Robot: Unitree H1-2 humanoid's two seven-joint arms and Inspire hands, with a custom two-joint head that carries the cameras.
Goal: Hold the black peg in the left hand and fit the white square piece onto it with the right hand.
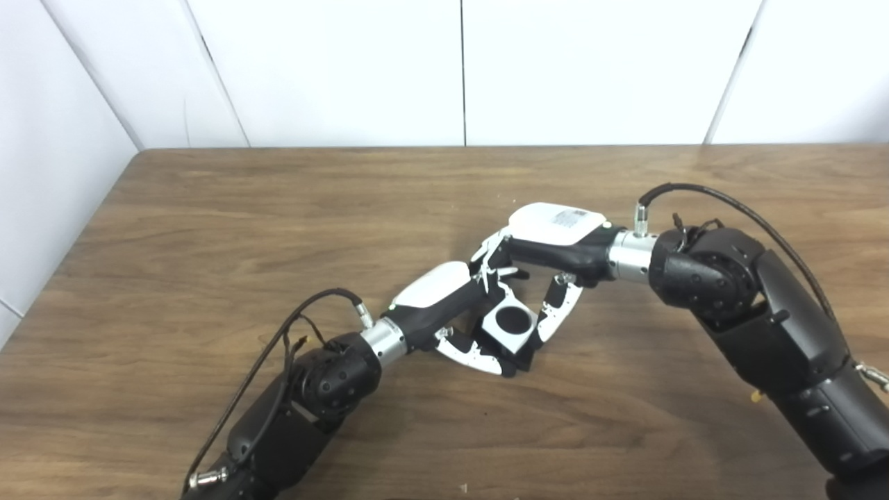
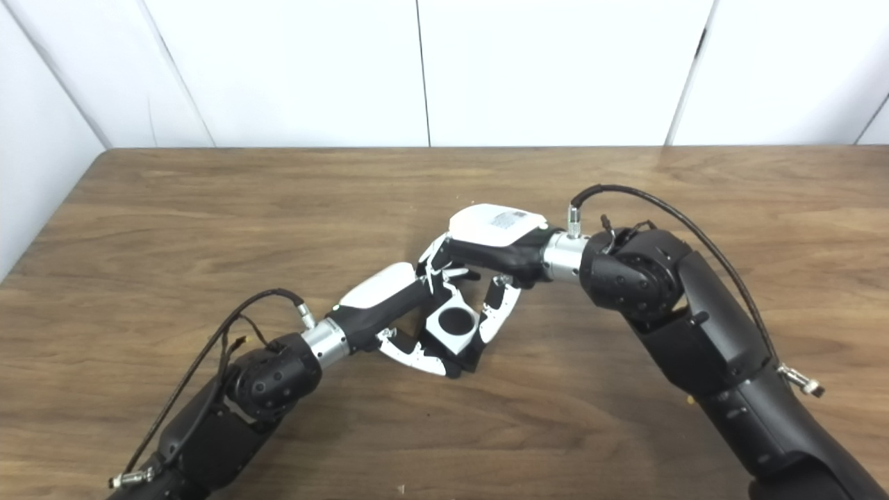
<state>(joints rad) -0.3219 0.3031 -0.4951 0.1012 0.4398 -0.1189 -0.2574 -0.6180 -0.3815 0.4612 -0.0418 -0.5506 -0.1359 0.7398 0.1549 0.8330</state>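
Looks nearly done: the white square piece (image 1: 512, 326) sits between both hands, its round hole filled with black, presumably the black peg (image 1: 512, 319). Left hand (image 1: 464, 326) is curled underneath it, right hand (image 1: 538, 267) clamped on the piece from above; only seating and letting go left

Left eye view: from the robot's head, high at the near edge, looking down toward the far edge of the surface (image 1: 208, 208).
Right eye view: same aim, set slightly rightward.
Shared: nearly the whole surface.
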